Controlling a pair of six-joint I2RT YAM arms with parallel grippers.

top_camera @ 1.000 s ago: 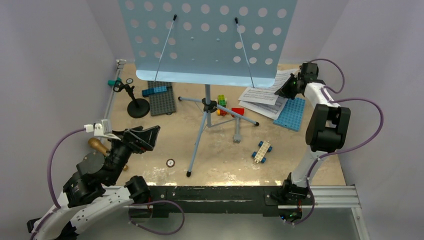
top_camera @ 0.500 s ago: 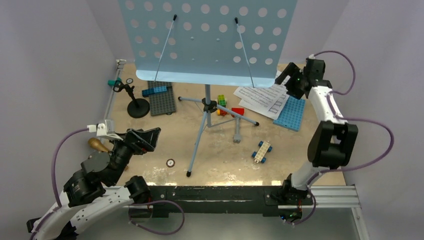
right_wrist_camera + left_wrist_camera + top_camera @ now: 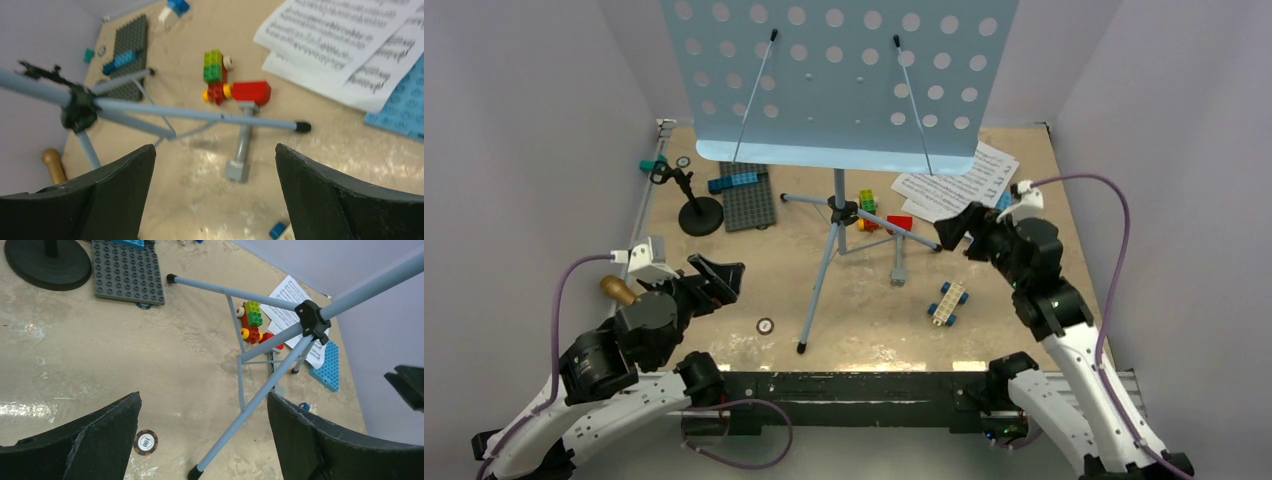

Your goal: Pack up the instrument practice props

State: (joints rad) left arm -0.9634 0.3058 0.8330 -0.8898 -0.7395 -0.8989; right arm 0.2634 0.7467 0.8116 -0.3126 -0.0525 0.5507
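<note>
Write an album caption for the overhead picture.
Open-jawed, the left gripper and right gripper flank a light-blue music stand amid sheet music, toy bricks and mic stand.

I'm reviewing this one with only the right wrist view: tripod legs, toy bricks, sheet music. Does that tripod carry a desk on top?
Observer: Yes. The top view shows the light-blue perforated tripod music stand upright, with its wide desk mounted.
Operator: Where's the mic stand? I can't find it.
Observer: The small black round-base mic stand stands upright at the far left, beside the grey studded baseplate.
Operator: And the left gripper?
Observer: The left gripper is open and empty, over the near-left part of the table.
</note>
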